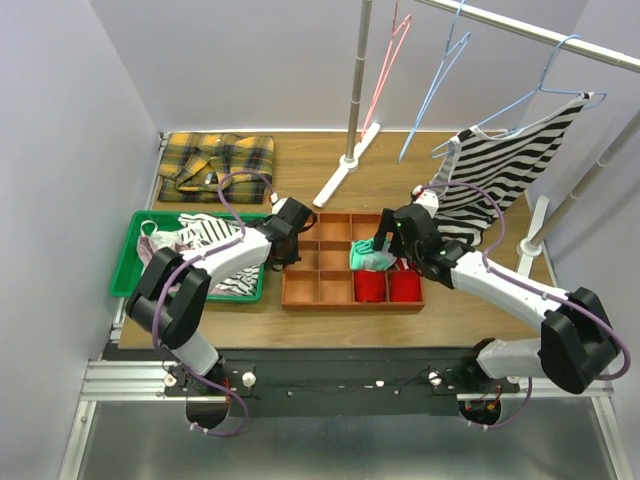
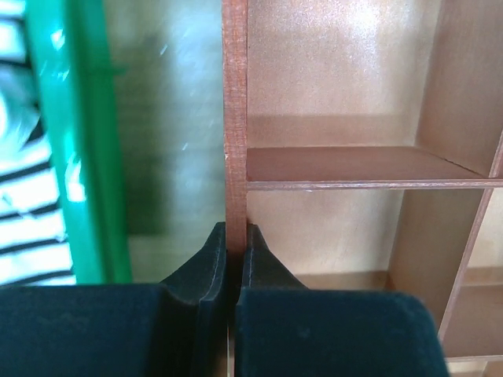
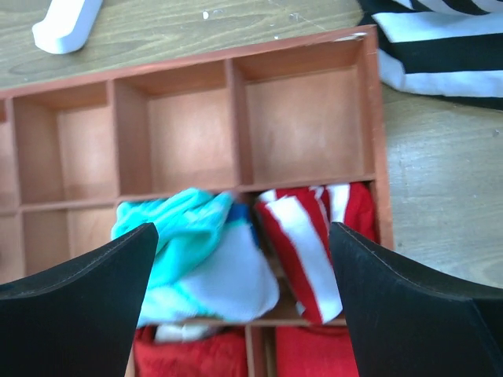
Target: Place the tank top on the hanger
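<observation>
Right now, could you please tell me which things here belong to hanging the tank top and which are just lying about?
For the job:
tank top
hanger

Just lying about:
wooden tray
socks
green bin
striped cloth
plaid shirt
pink hanger
blue hanger

The wooden surface (image 1: 300, 160) carries a folded yellow plaid shirt (image 1: 215, 162) in its far left corner, a green tray (image 1: 125, 262) nearer on the left, a brown divided box (image 1: 350, 304) in the middle, white rack feet (image 1: 345, 165), and the tank top (image 1: 500, 170) trailing its lower edge down on the right
</observation>
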{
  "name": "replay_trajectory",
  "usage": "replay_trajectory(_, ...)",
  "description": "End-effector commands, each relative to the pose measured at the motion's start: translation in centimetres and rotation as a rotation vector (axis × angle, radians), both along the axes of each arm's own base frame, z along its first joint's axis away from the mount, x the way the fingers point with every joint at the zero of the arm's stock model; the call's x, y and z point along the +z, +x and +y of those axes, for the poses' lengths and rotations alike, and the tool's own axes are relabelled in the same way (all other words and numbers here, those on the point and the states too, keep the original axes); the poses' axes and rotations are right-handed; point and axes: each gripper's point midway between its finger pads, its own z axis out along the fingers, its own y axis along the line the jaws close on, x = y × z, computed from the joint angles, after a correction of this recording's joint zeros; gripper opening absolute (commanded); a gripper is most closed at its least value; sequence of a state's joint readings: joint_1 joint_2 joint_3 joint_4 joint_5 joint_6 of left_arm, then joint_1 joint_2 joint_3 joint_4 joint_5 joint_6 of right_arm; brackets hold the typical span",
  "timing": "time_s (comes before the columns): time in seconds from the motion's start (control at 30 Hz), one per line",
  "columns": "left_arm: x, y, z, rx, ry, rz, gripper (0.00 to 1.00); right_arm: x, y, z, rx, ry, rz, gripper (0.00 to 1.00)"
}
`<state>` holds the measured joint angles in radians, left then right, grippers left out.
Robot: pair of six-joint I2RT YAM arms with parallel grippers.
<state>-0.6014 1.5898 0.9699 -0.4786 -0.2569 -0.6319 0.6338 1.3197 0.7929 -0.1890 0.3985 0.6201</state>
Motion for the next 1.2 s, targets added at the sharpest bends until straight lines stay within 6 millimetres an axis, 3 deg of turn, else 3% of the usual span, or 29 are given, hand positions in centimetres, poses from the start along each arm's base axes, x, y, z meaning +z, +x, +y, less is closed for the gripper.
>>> replay_trajectory(0.0, 2.5, 3.3, -3.9, -0.072, -0.127, -0.084, 0.02, -0.4, -1.6, -0.8, 0.006, -0.009, 0.030, 0.98)
replay_trajectory(0.07, 2.6, 3.5, -4.3, -0.072, -0.140, -0.083, 0.15, -0.5, -1.8, -0.6, 0.022, -0.008, 0.035, 0.98)
replay_trajectory(0.1, 2.8, 3.5, -4.2, -0.068, -0.144, -0.092, 0.39, -0.5, -1.9, -0.7, 0.024, -0.008, 0.039, 0.98)
replay_trajectory(0.17, 3.8, 3.8, -4.2, -0.069, -0.153, -0.122, 0.45, -0.2, -2.1, -0.6, 0.032, 0.001, 0.038, 0.99)
replay_trajectory(0.23, 5.4, 3.9, -3.7, -0.058, -0.153, -0.160, 0.62, 0.2, -2.3, -0.5, 0.046, 0.010, 0.036, 1.00)
replay_trajectory(0.37, 8.1, 3.5, -3.6, -0.061, -0.192, -0.221, 0.72, 1.4, -2.7, 0.2, 0.091, 0.041, 0.023, 1.00)
replay_trajectory(0.47, 10.1, 2.8, -3.6, -0.059, -0.248, -0.269, 0.87, 2.2, -3.2, 1.0, 0.131, 0.084, 0.023, 1.00)
replay_trajectory(0.5, 10.6, 2.5, -3.5, -0.057, -0.264, -0.280, 0.97, 2.7, -3.4, 1.3, 0.145, 0.100, 0.023, 1.00)
replay_trajectory(0.67, 13.3, 0.2, -2.9, -0.048, -0.360, -0.340, 0.99, 4.5, -4.1, 2.1, 0.199, 0.153, 0.016, 1.00)
replay_trajectory(0.87, 15.0, -2.5, -0.5, 0.009, -0.397, -0.390, 0.99, 5.3, -5.1, 1.4, 0.180, 0.166, 0.021, 1.00)
replay_trajectory(1.17, 17.3, -3.9, 0.4, -0.043, -0.395, -0.424, 0.99, 8.0, -5.3, 0.6, 0.172, 0.175, -0.055, 1.00)
